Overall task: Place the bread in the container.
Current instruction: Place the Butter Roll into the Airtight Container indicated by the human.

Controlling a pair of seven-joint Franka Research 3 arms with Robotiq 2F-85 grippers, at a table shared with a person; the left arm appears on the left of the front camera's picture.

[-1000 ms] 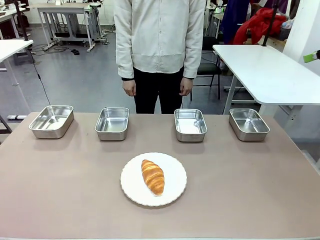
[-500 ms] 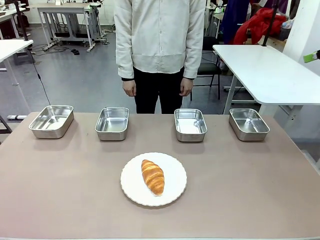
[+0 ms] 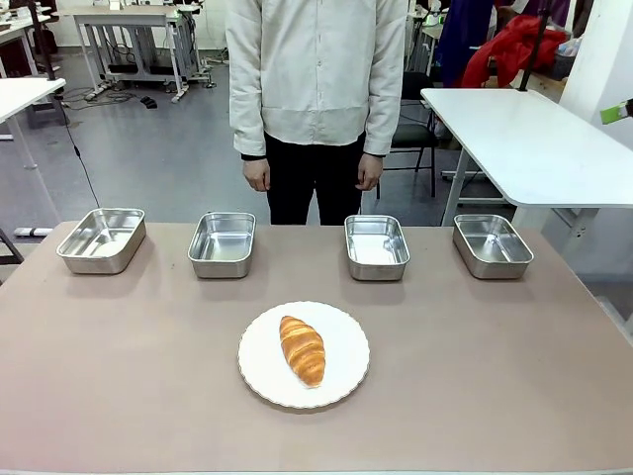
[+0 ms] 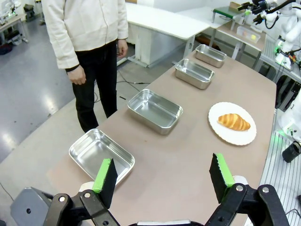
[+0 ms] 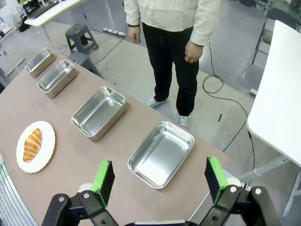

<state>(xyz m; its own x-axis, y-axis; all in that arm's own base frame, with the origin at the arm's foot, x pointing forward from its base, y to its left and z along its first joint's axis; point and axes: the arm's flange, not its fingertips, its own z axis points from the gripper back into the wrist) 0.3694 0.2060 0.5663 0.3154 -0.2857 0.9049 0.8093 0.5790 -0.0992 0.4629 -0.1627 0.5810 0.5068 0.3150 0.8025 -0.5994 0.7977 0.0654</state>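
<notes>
From the front, the croissant [image 3: 303,349] lay on a white plate [image 3: 259,381] at the near middle of the table [image 3: 495,376]. Four steel pans [image 3: 222,244] stood in a row beyond it, before a person [image 3: 316,89]. In the left wrist view, the left gripper [image 4: 162,169] hung spread wide and empty, the croissant [image 4: 233,121] well ahead toward the picture's right. In the right wrist view, the right gripper [image 5: 157,176] was likewise spread and empty, the croissant [image 5: 32,143] far off at the picture's left.
</notes>
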